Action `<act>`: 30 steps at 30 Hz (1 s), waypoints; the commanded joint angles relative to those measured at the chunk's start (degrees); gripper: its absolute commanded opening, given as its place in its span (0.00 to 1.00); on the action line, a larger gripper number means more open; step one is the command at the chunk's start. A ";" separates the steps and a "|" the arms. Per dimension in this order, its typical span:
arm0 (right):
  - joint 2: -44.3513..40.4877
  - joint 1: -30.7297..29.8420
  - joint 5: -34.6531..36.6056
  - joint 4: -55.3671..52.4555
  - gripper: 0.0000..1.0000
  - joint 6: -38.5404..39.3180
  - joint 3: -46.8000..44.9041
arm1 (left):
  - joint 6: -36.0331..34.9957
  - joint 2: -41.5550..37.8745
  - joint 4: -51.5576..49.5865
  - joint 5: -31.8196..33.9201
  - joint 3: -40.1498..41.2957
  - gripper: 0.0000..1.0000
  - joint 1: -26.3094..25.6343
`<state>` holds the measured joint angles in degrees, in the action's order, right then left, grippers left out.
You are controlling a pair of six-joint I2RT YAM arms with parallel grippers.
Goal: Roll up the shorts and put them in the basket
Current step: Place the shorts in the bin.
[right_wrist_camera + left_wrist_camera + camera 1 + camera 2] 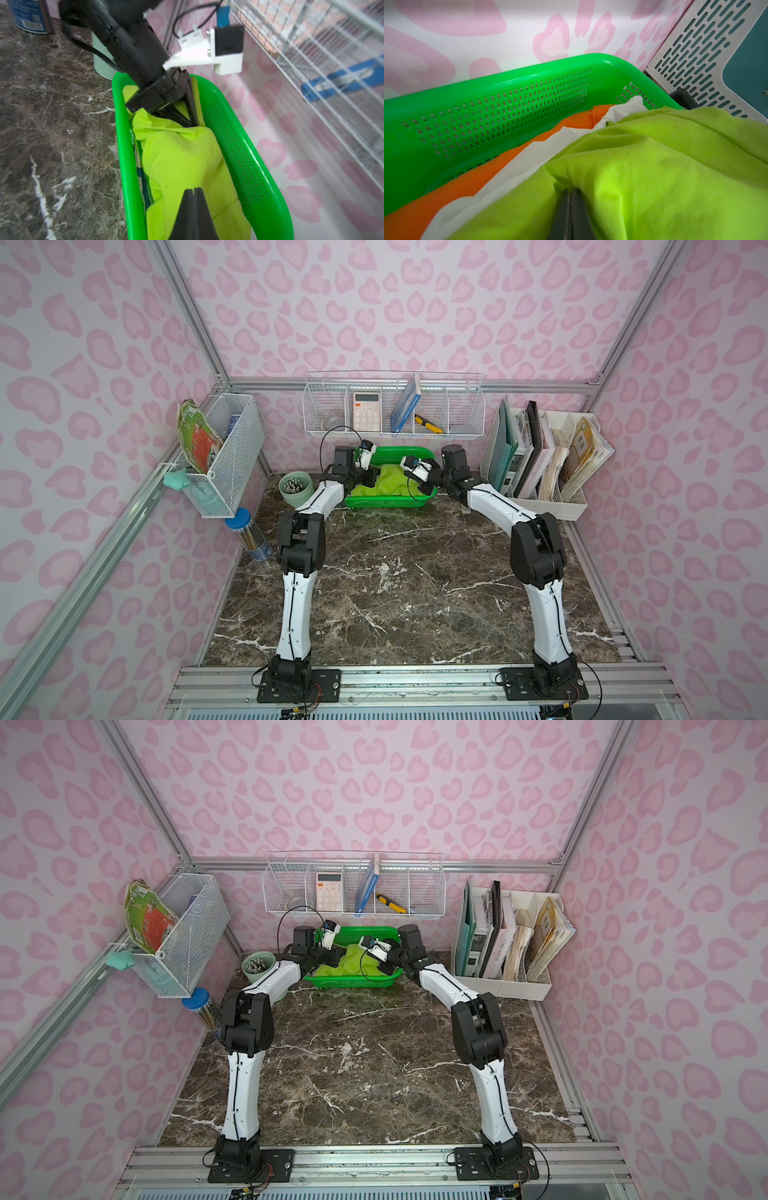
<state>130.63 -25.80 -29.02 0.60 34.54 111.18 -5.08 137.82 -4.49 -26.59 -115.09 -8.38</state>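
Lime shorts (388,483) lie bunched in the green basket (386,502) at the far edge of the counter (395,580), on top of orange cloth (477,176) and white cloth (539,149). Left gripper (572,192): jaws closed, with cloth puckering toward the tips, so a fold is pinched at one end of the heap. Right gripper (194,190): jaws closed on nothing, tips in the air above the cloth. Step in hand, by judgement: settling the shorts in the basket. The next move calls for opening the left jaws to let go of the fold, leaving the shorts in the basket.
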 commanded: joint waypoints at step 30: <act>18.64 1.70 3.77 -28.40 0.00 -14.35 28.16 | 5.73 -1.51 -26.68 9.78 -0.22 0.00 0.47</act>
<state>150.36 -24.53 -25.34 -23.09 21.34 139.85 -0.73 136.20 -14.55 -22.31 -115.83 -8.56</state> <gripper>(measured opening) 0.056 0.063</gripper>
